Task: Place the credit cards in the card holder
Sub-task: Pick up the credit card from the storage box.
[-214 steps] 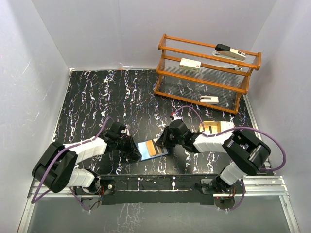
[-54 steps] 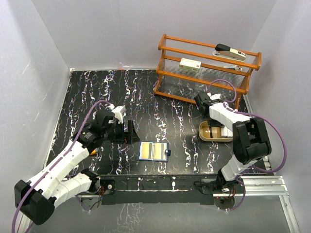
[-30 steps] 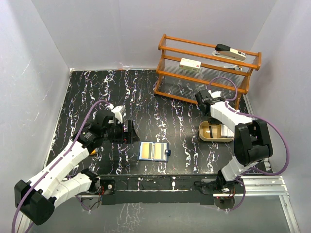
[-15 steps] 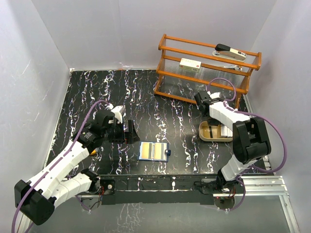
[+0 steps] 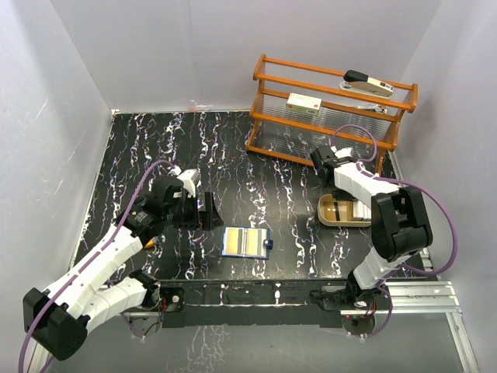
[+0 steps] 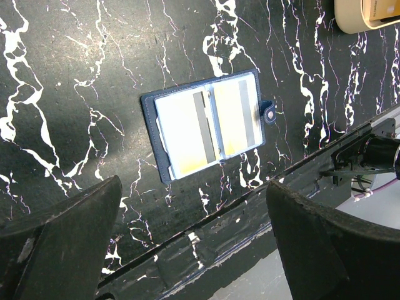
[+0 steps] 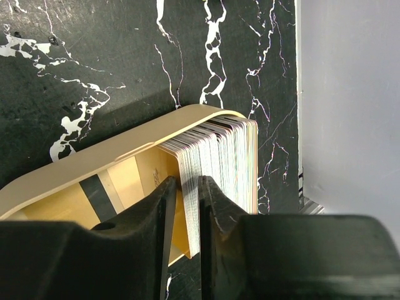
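The card holder (image 5: 245,242) lies open on the black marbled table, navy outside (image 6: 150,134), with two pale cards (image 6: 187,134) showing in its pockets. My left gripper (image 6: 194,250) hangs wide open above and to the left of it (image 5: 206,211), holding nothing. A stack of credit cards (image 7: 228,156) stands on edge in a beige tray (image 7: 94,162) at the right (image 5: 330,220). My right gripper (image 7: 186,215) reaches down into that tray (image 5: 351,194). Its jaws are nearly together, pinching the front few cards of the stack.
A wooden rack (image 5: 330,116) with white devices on its shelves stands at the back right. The table's front edge and metal rail (image 6: 262,206) run just below the card holder. The right wall (image 7: 350,94) stands close beside the tray.
The right gripper's jaws have moved over to the front cards in the tray. The left gripper has opened wide; its arm has risen and turned.
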Motion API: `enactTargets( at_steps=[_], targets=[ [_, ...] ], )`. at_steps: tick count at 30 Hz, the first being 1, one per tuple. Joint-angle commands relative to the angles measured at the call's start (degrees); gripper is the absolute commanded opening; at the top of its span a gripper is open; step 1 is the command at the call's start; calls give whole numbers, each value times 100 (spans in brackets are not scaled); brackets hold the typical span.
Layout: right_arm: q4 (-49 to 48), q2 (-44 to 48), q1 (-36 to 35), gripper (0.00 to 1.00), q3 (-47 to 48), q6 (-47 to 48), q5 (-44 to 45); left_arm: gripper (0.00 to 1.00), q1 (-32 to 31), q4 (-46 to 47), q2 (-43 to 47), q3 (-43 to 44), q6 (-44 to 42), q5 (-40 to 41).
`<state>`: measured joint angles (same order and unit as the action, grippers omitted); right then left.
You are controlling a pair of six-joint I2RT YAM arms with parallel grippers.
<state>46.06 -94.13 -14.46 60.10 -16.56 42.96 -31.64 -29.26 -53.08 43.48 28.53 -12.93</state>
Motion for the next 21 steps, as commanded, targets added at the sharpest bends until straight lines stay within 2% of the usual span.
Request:
enactTargets(
  at_steps=[1, 6, 18, 21],
  targets=[
    [-39, 102, 40, 17, 125, 3, 287, 98, 2, -106, 74, 40, -49, -41],
    [-72, 199, 40, 14, 107, -30, 362, 99, 2, -98, 64, 33, -48, -47],
    [-63, 420, 31, 0, 239, -31, 37, 99, 0, -98, 21, 42, -50, -54],
    [-39, 496, 31, 0, 263, -17, -82, 99, 1, -73, 33, 37, -67, -91]
  ],
)
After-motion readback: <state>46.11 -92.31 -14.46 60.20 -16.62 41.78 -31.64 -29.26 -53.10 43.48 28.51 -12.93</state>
